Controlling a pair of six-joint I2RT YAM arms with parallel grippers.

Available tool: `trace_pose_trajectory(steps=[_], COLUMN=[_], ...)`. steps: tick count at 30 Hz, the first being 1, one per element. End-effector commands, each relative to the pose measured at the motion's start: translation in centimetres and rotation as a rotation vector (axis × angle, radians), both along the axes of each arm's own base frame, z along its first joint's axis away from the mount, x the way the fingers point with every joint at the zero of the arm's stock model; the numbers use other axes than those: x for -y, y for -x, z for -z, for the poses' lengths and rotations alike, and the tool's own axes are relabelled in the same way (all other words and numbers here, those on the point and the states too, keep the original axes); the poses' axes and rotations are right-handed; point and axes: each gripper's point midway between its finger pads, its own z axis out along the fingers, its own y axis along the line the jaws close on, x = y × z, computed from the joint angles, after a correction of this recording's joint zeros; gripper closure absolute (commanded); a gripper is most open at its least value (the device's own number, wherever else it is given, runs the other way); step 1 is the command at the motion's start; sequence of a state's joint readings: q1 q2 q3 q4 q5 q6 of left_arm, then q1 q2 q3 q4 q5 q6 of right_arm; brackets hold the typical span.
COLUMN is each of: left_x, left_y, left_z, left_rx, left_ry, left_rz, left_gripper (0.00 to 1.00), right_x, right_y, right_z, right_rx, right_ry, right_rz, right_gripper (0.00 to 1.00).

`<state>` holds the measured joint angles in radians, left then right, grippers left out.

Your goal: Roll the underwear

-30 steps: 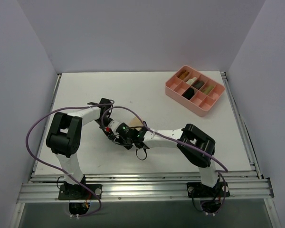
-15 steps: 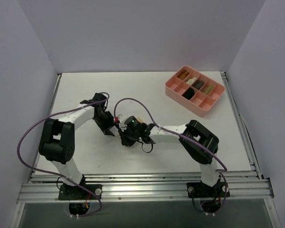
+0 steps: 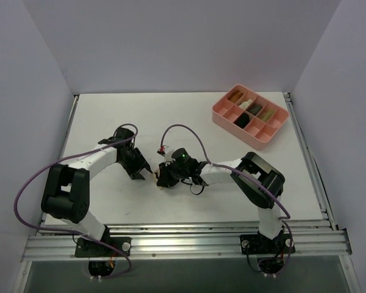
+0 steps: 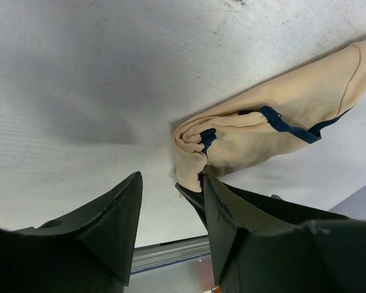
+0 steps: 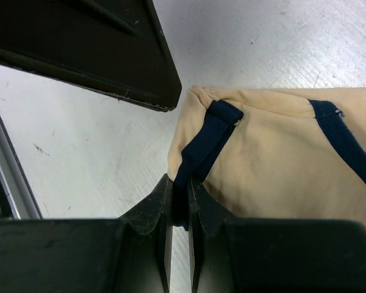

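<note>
The underwear is a tan cloth with dark trim, partly rolled, lying on the white table. It also shows in the right wrist view. My right gripper is shut on the dark trim at the roll's end. In the top view it sits over the cloth and hides most of it. My left gripper is open and empty, its fingers just in front of the roll's end. In the top view it is close to the left of the right gripper.
A pink divided tray with dark and cream rolled cloths stands at the back right. Purple cables loop over both arms. The metal frame rail runs along the near edge. The left gripper's finger shows in the right wrist view.
The left gripper has risen a little and turned, still beside the right gripper. The tan cloth that showed behind the right gripper is now hidden under it.
</note>
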<state>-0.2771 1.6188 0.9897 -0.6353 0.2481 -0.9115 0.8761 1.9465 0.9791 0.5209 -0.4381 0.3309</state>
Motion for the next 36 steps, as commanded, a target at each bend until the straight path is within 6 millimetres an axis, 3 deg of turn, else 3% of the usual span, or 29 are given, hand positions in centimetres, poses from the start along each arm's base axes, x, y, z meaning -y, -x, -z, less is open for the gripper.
trace_pose_trajectory(steps=[1, 20, 31, 36], left_x=[1.3, 4.0, 3.5, 2.3], left_y=[-1.8, -1.6, -1.0, -0.8], left_z=[-1.6, 1.0, 1.5, -0.1], left_rx=[0.123, 0.107, 0.083, 0.126], left_ry=[0.05, 0.104, 0.061, 0.007], left_rz=[0.036, 0.132, 0.152, 0.126], left_gripper=[0.47, 0.48, 0.48, 0.44], right_x=[3.6, 4.3, 4.9, 5.0], right_y=[3.0, 3.2, 3.0, 2.8], right_z=[5.2, 5.9, 6.3, 6.4], right_rx=[-0.163, -0.25, -0.272, -0.28], right_ry=[0.147, 0.068, 0.051, 0.043], right_rz=[0.003, 0.006, 0.01, 0.014], right_gripper=[1.0, 1.0, 1.0, 1.0])
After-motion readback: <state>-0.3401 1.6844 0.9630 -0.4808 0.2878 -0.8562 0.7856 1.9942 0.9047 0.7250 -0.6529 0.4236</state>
